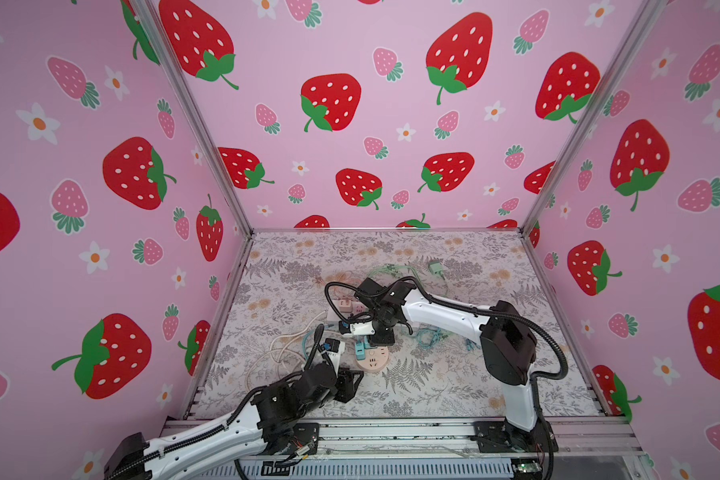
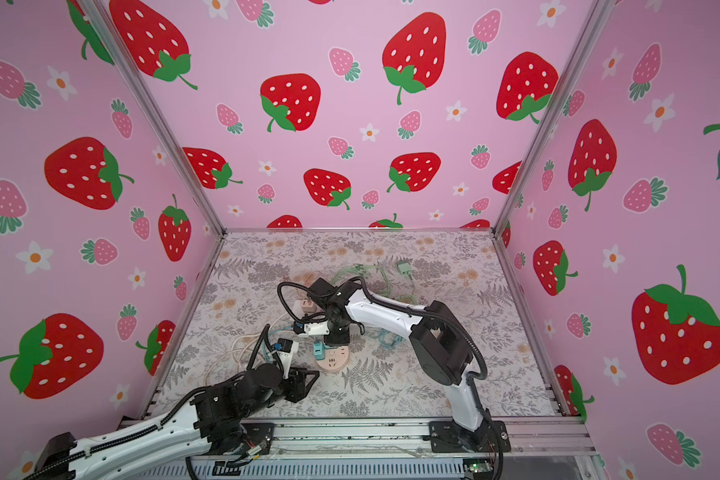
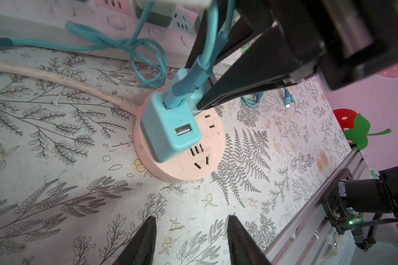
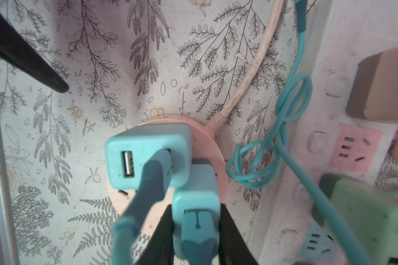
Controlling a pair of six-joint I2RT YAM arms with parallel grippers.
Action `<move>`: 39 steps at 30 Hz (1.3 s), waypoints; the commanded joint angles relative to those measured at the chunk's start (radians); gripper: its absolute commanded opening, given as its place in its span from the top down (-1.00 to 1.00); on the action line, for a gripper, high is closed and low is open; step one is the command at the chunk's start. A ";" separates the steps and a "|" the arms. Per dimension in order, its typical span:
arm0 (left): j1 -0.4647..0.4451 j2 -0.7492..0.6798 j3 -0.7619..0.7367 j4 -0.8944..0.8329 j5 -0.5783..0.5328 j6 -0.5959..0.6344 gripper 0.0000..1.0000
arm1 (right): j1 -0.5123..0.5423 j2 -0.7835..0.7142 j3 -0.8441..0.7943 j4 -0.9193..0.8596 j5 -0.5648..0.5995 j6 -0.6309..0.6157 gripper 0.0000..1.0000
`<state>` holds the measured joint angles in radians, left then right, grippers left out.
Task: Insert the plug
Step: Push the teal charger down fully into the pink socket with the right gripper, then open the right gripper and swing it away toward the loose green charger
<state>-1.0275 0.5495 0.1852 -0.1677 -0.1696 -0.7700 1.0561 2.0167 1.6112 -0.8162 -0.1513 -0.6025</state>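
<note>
Currently the right end effector [image 4: 196, 220] is clamped on the teal plug [image 4: 194, 202]. The plug sits at the round pink socket hub [image 3: 193, 169], hard against the teal USB charger [image 3: 170, 133] already plugged in there. Can't tell whether its prongs are in. Left end effector [image 3: 191, 241] is spread and empty, hovering over bare worktop [image 3: 55, 183] near the hub.

Risks:
- Plug body fouls the charger's side, goes in tilted, and the prongs miss the slots.
- Hub looks unpinned, so an off-axis push could slide or tip it.
- Teal cable [image 3: 147, 59] loop could snag a finger.

Room: tight towards the power strip [image 4: 354, 151] and the charger. Open worktop on the left arm's side, out to the aluminium rail [image 3: 308, 229].
</note>
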 commanded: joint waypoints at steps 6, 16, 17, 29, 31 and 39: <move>0.003 -0.003 0.066 -0.035 0.018 0.026 -0.06 | -0.001 -0.011 -0.072 -0.046 -0.034 0.029 0.35; 0.002 -0.002 0.085 -0.041 0.033 0.047 -0.08 | -0.014 -0.127 -0.121 -0.007 -0.076 0.049 0.10; 0.002 -0.002 0.086 -0.042 0.033 0.049 -0.08 | -0.015 -0.135 -0.126 -0.007 -0.076 0.053 0.09; 0.002 0.023 0.140 -0.070 0.035 0.103 -0.25 | -0.023 -0.259 -0.260 0.036 -0.159 0.100 -0.46; 0.003 0.030 0.160 -0.083 0.035 0.117 -0.29 | -0.024 -0.287 -0.286 0.044 -0.197 0.105 -0.48; 0.016 0.073 0.247 -0.126 0.049 0.174 -0.38 | -0.046 -0.474 -0.411 0.157 -0.406 0.102 -0.47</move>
<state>-1.0214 0.6117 0.3729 -0.2600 -0.1284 -0.6353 1.0306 1.6310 1.2255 -0.7219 -0.4191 -0.4934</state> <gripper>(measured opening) 0.690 0.738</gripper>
